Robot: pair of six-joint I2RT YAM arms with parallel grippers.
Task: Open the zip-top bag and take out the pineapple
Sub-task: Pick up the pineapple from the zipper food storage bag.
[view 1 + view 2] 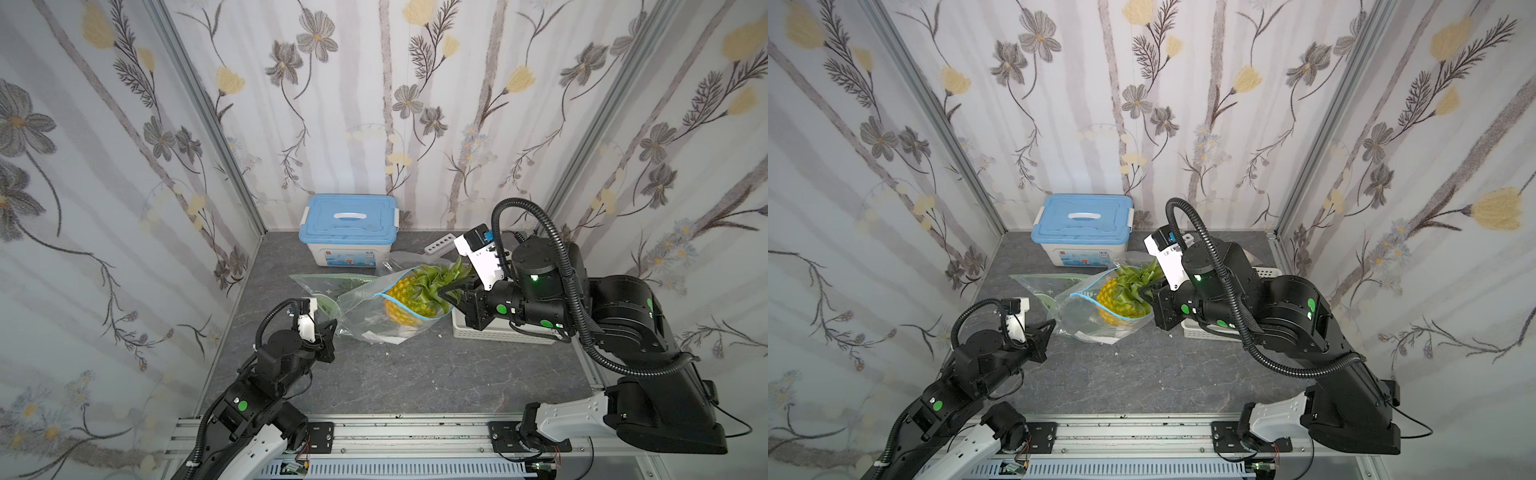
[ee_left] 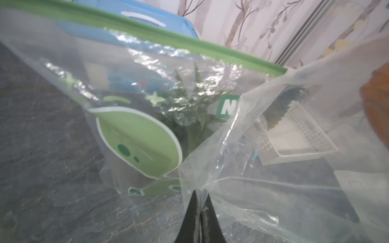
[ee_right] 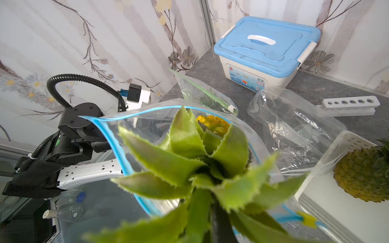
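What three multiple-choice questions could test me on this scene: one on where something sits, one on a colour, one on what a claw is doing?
1. Where does the blue-lidded box stand?
A) against the back wall
B) on the front rail
C) in a white basket

2. What colour is the zip strip of the bag around the pineapple?
A) red
B) blue
C) black

3. What is the right gripper doing?
A) hanging open
B) shut on the box's handle
C) shut on the pineapple's leaves

Answers:
1 A: both top views show the box at the wall's foot.
2 B: the right wrist view shows a blue strip ringing the fruit.
3 C: its jaws pinch the green leaves.
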